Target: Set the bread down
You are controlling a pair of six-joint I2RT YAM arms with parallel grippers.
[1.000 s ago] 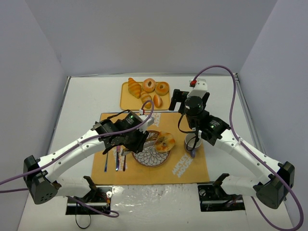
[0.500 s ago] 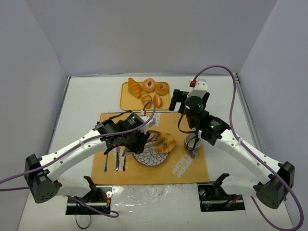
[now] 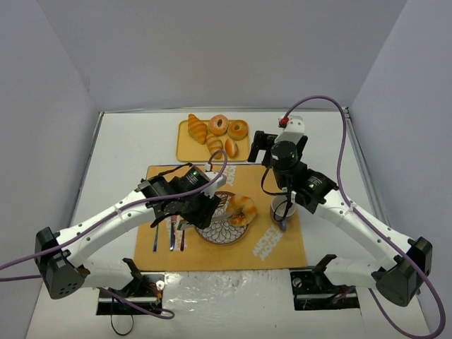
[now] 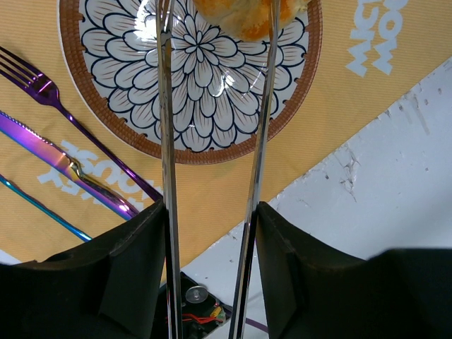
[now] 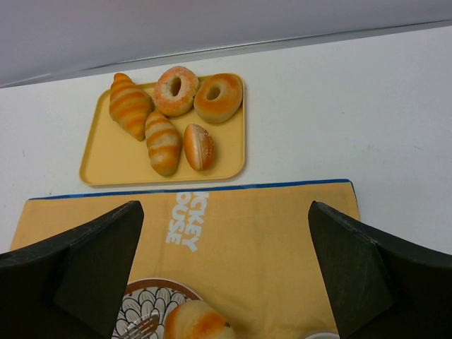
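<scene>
A round golden-brown bun (image 3: 240, 210) lies at the right side of the flower-patterned plate (image 3: 217, 231). My left gripper (image 3: 194, 205) is shut on metal tongs (image 4: 167, 141), whose two arms reach over the plate (image 4: 191, 78) and stand on either side of the bun (image 4: 244, 15). Two elongated ridged rolls (image 5: 164, 141) (image 5: 130, 104) lie on the yellow tray (image 5: 99, 166) at the back. My right gripper (image 3: 281, 150) is open wide and empty (image 5: 226, 208), above the orange mat behind the plate. The bun also shows in the right wrist view (image 5: 199, 322).
The tray also holds two ring doughnuts (image 5: 176, 90) (image 5: 218, 97) and a small smooth oval roll (image 5: 199, 146). A purple fork (image 4: 49, 99) and knife (image 4: 63, 159) lie on the orange mat (image 3: 275, 244) left of the plate. A cup (image 3: 282, 208) stands right of the plate.
The bun has shifted slightly left on the plate, between the tong tips. My left gripper has moved very little. The right arm has not moved.
</scene>
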